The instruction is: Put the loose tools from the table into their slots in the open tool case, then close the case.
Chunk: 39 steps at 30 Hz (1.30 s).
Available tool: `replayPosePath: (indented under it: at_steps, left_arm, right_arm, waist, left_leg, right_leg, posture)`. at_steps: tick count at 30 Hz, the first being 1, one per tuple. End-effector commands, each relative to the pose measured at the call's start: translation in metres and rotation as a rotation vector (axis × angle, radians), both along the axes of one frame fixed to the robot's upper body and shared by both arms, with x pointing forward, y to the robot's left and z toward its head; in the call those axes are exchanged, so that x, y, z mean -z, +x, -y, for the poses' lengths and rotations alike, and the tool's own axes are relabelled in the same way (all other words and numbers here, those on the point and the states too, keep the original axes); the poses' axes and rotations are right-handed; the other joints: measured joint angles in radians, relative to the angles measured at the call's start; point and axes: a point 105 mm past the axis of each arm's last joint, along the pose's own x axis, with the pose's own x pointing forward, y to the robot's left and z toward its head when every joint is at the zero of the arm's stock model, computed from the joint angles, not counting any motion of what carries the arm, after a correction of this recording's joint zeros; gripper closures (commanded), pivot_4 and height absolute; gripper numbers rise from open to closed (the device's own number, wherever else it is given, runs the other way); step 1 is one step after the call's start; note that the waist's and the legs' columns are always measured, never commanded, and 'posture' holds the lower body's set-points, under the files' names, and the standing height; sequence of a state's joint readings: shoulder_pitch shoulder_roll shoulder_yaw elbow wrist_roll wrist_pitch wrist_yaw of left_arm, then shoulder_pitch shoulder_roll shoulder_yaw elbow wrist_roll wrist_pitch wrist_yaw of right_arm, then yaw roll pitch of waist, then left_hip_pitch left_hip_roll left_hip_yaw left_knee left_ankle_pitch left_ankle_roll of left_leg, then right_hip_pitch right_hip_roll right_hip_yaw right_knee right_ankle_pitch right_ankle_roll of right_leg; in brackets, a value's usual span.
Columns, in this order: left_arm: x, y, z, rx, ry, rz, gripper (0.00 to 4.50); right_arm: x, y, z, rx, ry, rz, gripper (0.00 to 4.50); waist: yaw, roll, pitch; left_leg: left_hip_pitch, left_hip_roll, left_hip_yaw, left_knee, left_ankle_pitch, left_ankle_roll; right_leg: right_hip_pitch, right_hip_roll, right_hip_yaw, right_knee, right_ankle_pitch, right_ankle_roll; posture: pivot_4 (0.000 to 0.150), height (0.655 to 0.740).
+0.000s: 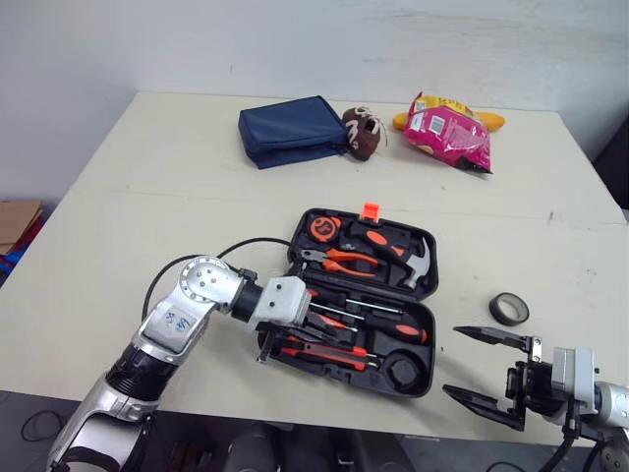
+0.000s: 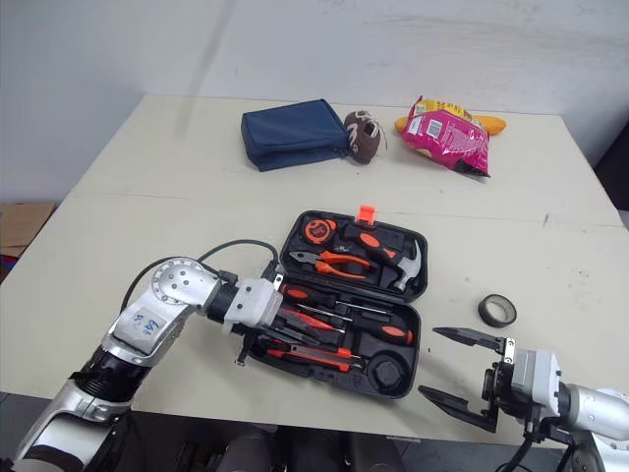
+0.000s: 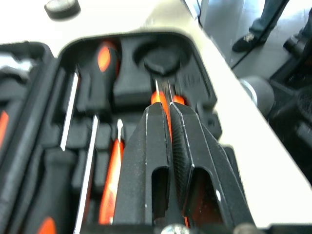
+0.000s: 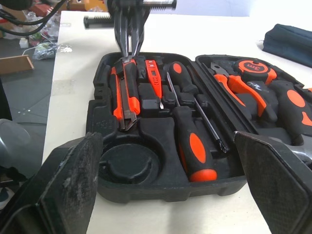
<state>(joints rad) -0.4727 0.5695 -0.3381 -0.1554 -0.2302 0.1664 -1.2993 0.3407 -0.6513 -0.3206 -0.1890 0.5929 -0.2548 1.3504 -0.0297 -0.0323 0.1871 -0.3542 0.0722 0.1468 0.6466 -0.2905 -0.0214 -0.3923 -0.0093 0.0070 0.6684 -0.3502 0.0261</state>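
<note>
Closed above an orange-handled tool [image 3: 155, 99] inside the tool case [image 4: 161, 187], the left hand [image 3: 165, 109] is empty; right hand [image 1: 452, 361] spread.

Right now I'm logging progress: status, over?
Left gripper shut, empty, above orange tool in case. Right gripper open, beside case. Tape roll loose on table. Nothing blocking.

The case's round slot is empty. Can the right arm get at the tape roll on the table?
Probably yes: the open right end effector sits near the tape roll, with only bare table between them.
</note>
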Motion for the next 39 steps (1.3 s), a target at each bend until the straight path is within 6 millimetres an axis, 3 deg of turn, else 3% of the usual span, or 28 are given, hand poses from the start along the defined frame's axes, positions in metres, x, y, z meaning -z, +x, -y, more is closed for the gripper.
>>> replayPosePath:
  at_steps: [1, 10, 16, 18, 23, 27, 30, 34, 36, 39]
  left_arm:
    - [0.007, -0.003, 0.001, 0.020, 0.022, 0.021, 4.44]
    - [0.045, 0.012, -0.005, -0.085, 0.197, -0.018, 4.44]
    - [0.069, 0.009, -0.014, -0.101, 0.340, -0.063, 4.44]
    - [0.067, 0.010, -0.011, -0.134, 0.314, -0.088, 4.44]
    - [0.054, 0.019, -0.007, -0.109, 0.240, 0.016, 4.44]
    - [-0.010, 0.025, 0.006, -0.084, -0.126, 0.121, 4.44]
    - [-0.050, 0.039, -0.015, -0.194, -0.285, 0.107, 4.44]
    - [-0.059, 0.051, -0.054, -0.361, -0.302, 0.038, 2.76]
    - [-0.048, 0.061, -0.096, -0.512, -0.255, 0.054, 1.81]
    - [-0.033, 0.079, -0.178, -0.830, -0.220, 0.067, 0.56]
  right_arm:
    - [-0.006, 0.001, -0.001, 0.008, -0.001, 0.021, 0.00]
    - [-0.012, 0.006, -0.004, 0.027, -0.003, 0.034, 0.00]
    - [-0.015, 0.008, -0.005, 0.042, -0.001, 0.046, 0.00]
    - [-0.016, 0.008, -0.005, 0.047, -0.001, 0.052, 0.00]
    - [-0.018, 0.008, -0.003, 0.056, -0.007, 0.054, 0.00]
    - [-0.026, 0.012, 0.015, 0.146, -0.013, 0.077, 0.00]
    - [-0.035, 0.010, 0.044, 0.269, -0.039, 0.099, 0.00]
    - [-0.037, 0.002, 0.079, 0.420, -0.076, 0.118, 0.00]
    - [-0.039, -0.006, 0.117, 0.586, -0.110, 0.150, 0.00]
    - [-0.038, -0.033, 0.173, 0.833, -0.166, 0.161, 0.00]
  waist:
    - [0.000, 0.000, 0.000]
    - [0.001, 0.001, -0.001]
    - [0.002, 0.002, -0.005]
    - [0.001, 0.004, -0.007]
    - [0.001, 0.005, -0.007]
    - [0.003, 0.004, -0.005]
    - [0.002, 0.005, -0.004]
    - [-0.003, 0.005, -0.004]
    - [-0.006, 0.006, -0.004]
    - [-0.008, 0.005, -0.003]
  left_leg:
    - [0.000, 0.000, 0.000, 0.000, 0.000, 0.000]
    - [0.001, 0.000, 0.000, 0.000, -0.001, 0.001]
    - [0.002, 0.000, 0.000, -0.001, -0.002, 0.002]
    - [0.003, 0.000, 0.000, -0.001, -0.002, 0.002]
    - [0.015, 0.000, -0.001, -0.003, -0.008, 0.008]
    - [0.014, 0.000, 0.000, -0.002, -0.008, 0.009]
    - [0.008, 0.000, -0.001, -0.001, -0.008, 0.010]
    - [0.010, 0.000, -0.001, -0.004, -0.009, 0.008]
    - [0.011, 0.000, 0.000, -0.007, -0.010, 0.007]
    - [0.014, -0.001, 0.002, -0.011, -0.010, 0.007]
  right_leg:
    - [0.000, 0.000, 0.000, 0.000, 0.000, 0.000]
    - [0.001, 0.000, 0.000, -0.001, 0.000, 0.000]
    - [0.003, -0.001, 0.000, -0.002, 0.001, 0.001]
    - [0.005, -0.001, 0.000, -0.003, 0.001, 0.001]
    - [0.018, -0.001, -0.001, -0.007, 0.001, 0.001]
    - [0.017, -0.002, -0.001, -0.007, 0.001, 0.001]
    - [0.013, -0.002, -0.002, -0.007, 0.001, 0.002]
    - [0.013, 0.000, -0.002, -0.009, 0.000, 0.002]
    - [0.013, 0.000, -0.001, -0.009, -0.002, 0.002]
    - [0.013, -0.001, 0.000, -0.011, -0.002, 0.002]
  posture:
    - [0.150, 0.7400]
    - [0.150, 0.7400]
    - [0.150, 0.7400]
    - [0.150, 0.7400]
    - [0.150, 0.7400]
    - [0.150, 0.7400]
    - [0.150, 0.7400]
    - [0.150, 0.7400]
    - [0.150, 0.7400]
    - [0.150, 0.7400]
